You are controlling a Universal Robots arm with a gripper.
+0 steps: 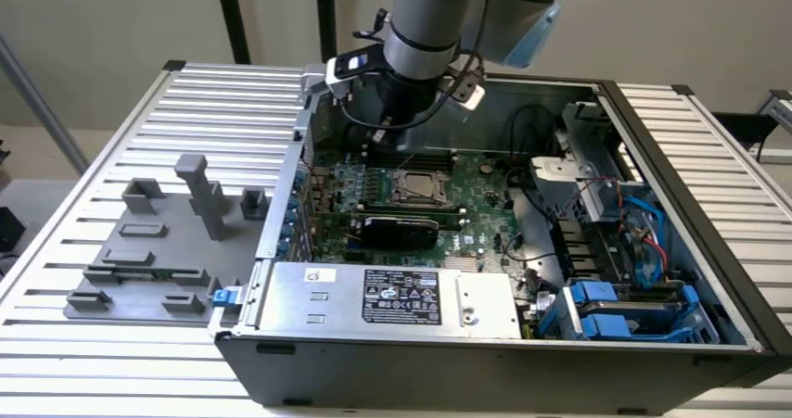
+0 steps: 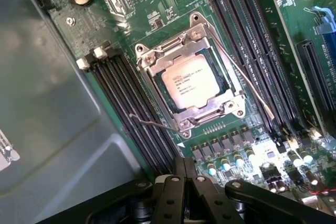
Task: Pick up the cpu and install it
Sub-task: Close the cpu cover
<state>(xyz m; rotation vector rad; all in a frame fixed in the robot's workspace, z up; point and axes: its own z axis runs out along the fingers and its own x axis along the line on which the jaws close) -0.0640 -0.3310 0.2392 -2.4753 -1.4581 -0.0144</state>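
The cpu (image 2: 190,82) lies flat inside the socket's metal frame (image 2: 210,113) on the green motherboard, its pale silver top plate facing up. In the exterior view the cpu (image 1: 416,186) sits in the middle of the board inside the open computer case. My gripper (image 2: 184,165) hangs above the board a short way from the socket. Its black fingers (image 2: 177,167) are pressed together with nothing between them. From the exterior view my gripper (image 1: 393,133) is near the case's back wall, just beyond the socket.
Black memory slots (image 2: 126,98) run along both sides of the socket, and thin wire levers (image 2: 247,80) stick out from its frame. A grey tray with upright blocks (image 1: 161,242) lies on the slatted table at the exterior view's left. Cables and blue drive bays (image 1: 619,307) crowd the case's right side.
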